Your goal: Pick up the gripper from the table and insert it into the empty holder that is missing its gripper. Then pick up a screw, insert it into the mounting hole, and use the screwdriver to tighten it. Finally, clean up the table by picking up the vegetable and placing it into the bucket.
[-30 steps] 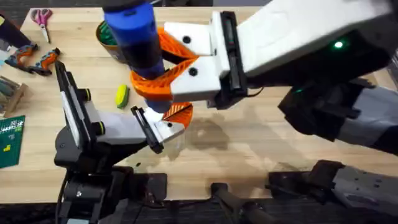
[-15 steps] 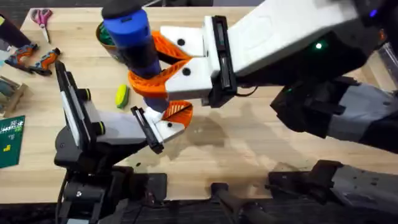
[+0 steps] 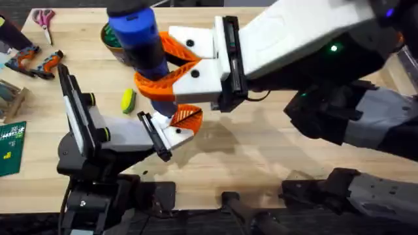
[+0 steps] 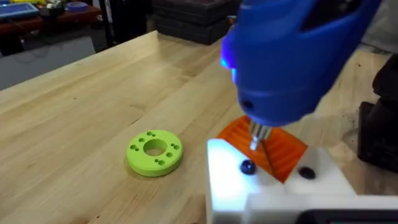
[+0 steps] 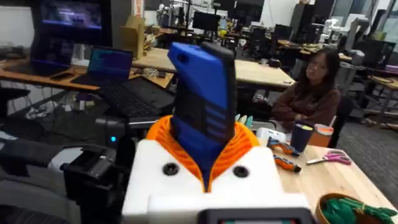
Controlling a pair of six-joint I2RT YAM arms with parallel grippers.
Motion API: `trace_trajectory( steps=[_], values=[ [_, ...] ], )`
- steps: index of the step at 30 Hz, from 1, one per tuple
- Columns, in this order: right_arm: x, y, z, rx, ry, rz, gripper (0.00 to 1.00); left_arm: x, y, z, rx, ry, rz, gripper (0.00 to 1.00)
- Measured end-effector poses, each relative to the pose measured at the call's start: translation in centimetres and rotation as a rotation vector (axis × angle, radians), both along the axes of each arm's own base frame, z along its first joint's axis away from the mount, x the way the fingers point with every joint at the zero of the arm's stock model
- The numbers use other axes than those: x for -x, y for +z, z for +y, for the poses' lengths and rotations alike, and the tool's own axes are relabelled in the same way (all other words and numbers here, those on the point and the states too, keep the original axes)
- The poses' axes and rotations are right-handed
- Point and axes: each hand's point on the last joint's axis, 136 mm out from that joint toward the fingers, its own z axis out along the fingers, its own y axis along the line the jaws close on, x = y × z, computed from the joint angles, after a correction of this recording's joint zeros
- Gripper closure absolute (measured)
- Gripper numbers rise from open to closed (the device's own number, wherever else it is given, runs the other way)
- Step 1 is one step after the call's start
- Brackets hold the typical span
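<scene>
Screw-tightening is the step we judge to be in hand; the right gripper [image 3: 160, 78] has its orange pads closed around the blue screwdriver [image 3: 140, 39], held upright with its thin tip [image 4: 256, 138] down at the white holder [image 4: 273, 186], beside the seated orange gripper [image 4: 264, 146]; a dark screw head [image 4: 247, 167] sits just beside the tip. We expect the next move to call for steady downward pressure with the tip kept square in the screw. The right arm reaches across the middle from the lower right, wrist level; the left gripper [image 3: 177, 125] lies low over the table beneath it, and it is shut. The yellow-green vegetable [image 3: 128, 100] lies apart from the bucket [image 3: 112, 38] at the table's far side.
</scene>
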Motion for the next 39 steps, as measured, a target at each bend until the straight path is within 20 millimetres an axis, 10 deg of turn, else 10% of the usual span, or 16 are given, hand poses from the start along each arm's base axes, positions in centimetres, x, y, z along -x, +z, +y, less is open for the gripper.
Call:
trace_trajectory(
  steps=[39],
  values=[
    [-0.01,-0.57,0.55,0.013,-0.004,0.021,0.976,0.00,0.00,0.00,0.000,0.000,0.000,0.997]
  ],
)
